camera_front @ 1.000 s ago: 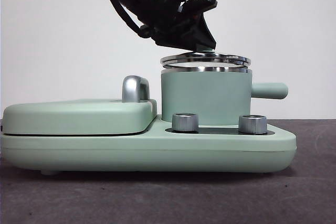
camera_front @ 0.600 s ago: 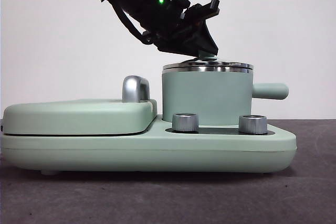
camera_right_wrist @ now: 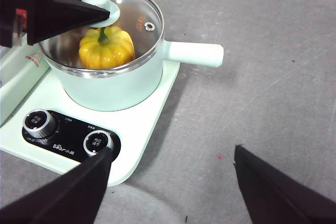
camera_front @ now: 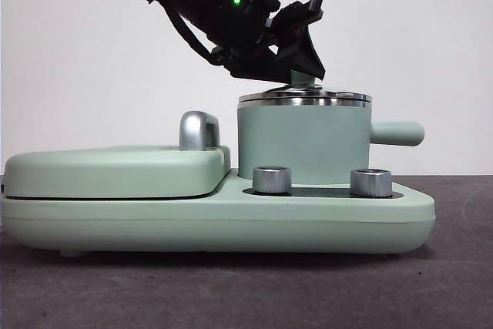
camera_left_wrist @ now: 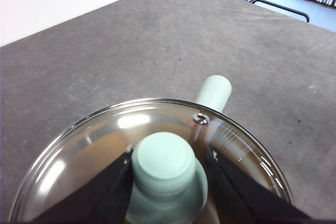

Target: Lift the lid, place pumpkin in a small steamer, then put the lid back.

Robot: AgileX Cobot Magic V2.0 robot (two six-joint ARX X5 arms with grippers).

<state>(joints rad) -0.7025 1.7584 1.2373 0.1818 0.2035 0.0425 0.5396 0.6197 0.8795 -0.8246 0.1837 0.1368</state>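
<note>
Lid (camera_front: pixel 305 98) seated on small steamer (camera_front: pixel 302 144) | left pincer (camera_left_wrist: pixel 167 165) astride its knob, jaws slightly parted

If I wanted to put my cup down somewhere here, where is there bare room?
Bare grey table lies beyond the small steamer on its side-handle side, and in front of the appliance base. Over the steamer it is crowded: the left gripper straddles the lid knob.
</note>
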